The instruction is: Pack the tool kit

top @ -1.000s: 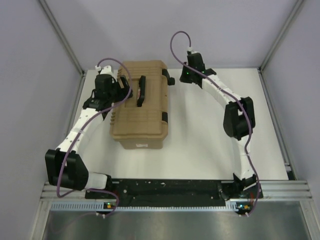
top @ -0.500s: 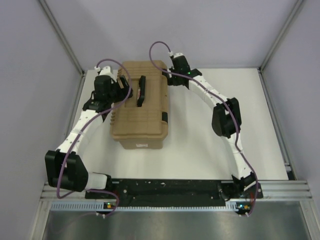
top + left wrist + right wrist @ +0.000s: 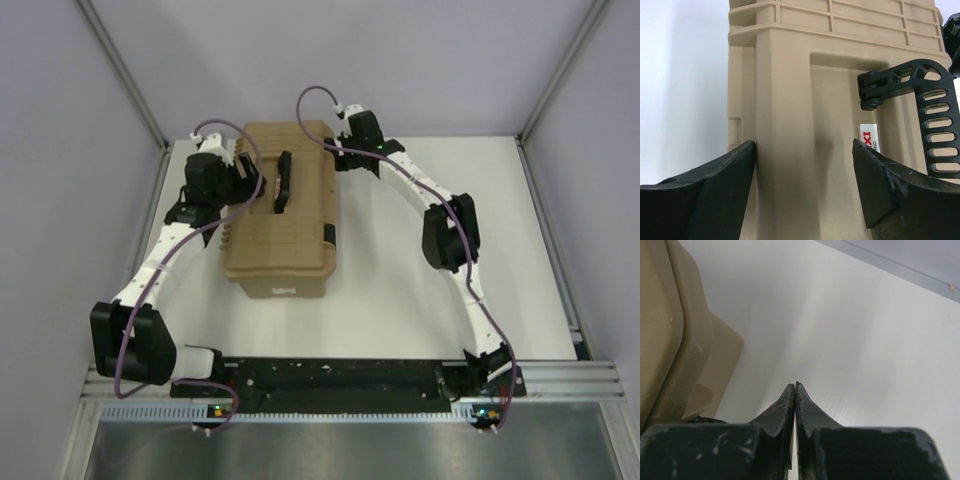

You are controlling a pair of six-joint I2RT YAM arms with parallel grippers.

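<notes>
The tan ribbed toolbox [image 3: 285, 215] stands closed on the table, its black handle [image 3: 283, 182] standing up from the lid. My left gripper [image 3: 250, 180] is open over the lid's left part. In the left wrist view my left gripper [image 3: 804, 165] has its fingers [image 3: 715, 195] either side of a lid ridge, with the handle [image 3: 927, 125] to the right. My right gripper [image 3: 343, 158] is shut and empty at the box's far right corner, by a black latch [image 3: 328, 233]. In the right wrist view my right gripper [image 3: 795, 386] points over the white table beside the box corner [image 3: 670, 340]. Hammer, knives and screwdrivers are out of view.
The white table [image 3: 430, 300] is bounded by grey walls and metal frame posts [image 3: 125, 70]. The arm bases sit on a black rail [image 3: 330, 378] at the near edge. The back wall's edge [image 3: 900, 267] shows in the right wrist view.
My right arm has moved slightly left to the toolbox's far right corner. My left gripper has stayed on the lid.
</notes>
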